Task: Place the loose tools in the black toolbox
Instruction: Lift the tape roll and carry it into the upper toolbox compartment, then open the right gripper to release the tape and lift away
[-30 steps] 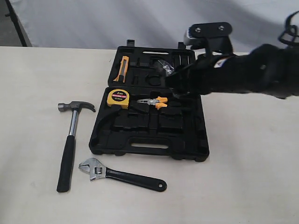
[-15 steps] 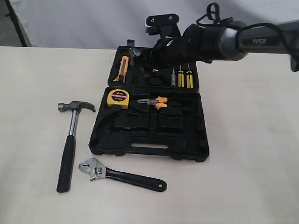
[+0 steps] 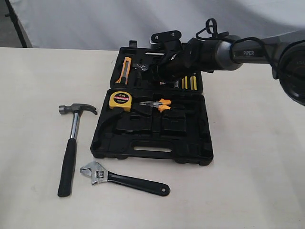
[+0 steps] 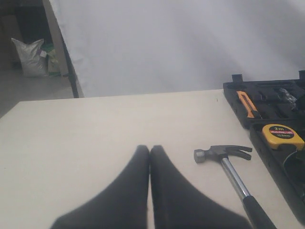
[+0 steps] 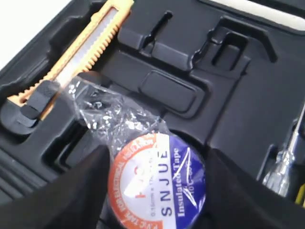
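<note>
Currently, the tape roll (image 5: 159, 171) is clamped by the right tool (image 5: 157, 191) over the black toolbox (image 3: 152, 138). The left tool (image 4: 149, 155) is closed, empty

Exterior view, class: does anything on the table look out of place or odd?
Yes. The steel claw hammer with black handle and silver adjustable wrench with black handle lie loose on the beige table, outside the open black moulded plastic toolbox. Nothing looks spilled or damaged.
</note>
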